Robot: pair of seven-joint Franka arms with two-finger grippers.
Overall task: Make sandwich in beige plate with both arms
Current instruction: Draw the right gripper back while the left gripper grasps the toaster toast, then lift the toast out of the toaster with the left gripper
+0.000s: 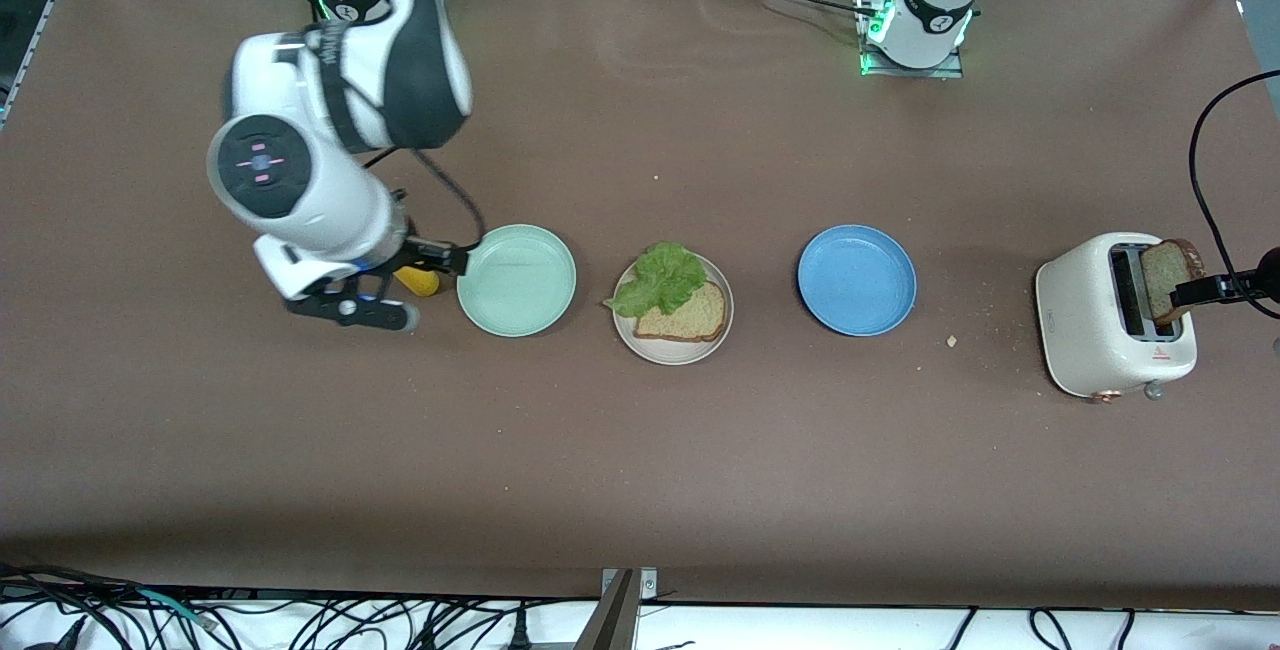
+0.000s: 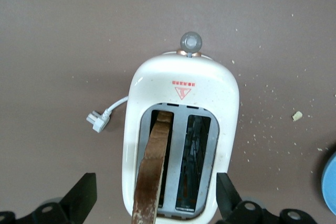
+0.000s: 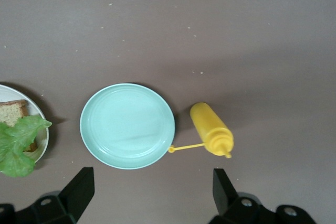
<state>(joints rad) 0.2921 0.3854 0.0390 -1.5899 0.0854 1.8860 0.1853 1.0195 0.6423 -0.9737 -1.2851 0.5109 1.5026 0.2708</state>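
Observation:
The beige plate [image 1: 672, 350] sits mid-table between a mint-green and a blue plate. It holds one brown bread slice [image 1: 690, 315] with a green lettuce leaf [image 1: 660, 277] partly over it; both also show in the right wrist view [image 3: 16, 145]. A second bread slice [image 1: 1168, 278] stands up out of one slot of the white toaster [image 1: 1100, 330] at the left arm's end. My left gripper [image 1: 1225, 285] is over the toaster, open, its fingers [image 2: 79, 198] wide on either side of that slice [image 2: 152, 171]. My right gripper [image 1: 415, 285] is open and empty [image 3: 152, 198], over the table by the mint-green plate.
The mint-green plate [image 1: 516, 280] and the blue plate [image 1: 857, 279] are empty. A yellow squeeze bottle [image 3: 211, 128] lies beside the mint plate under the right gripper. The toaster's unplugged cord [image 2: 102, 119] and crumbs [image 1: 951, 340] lie near the toaster.

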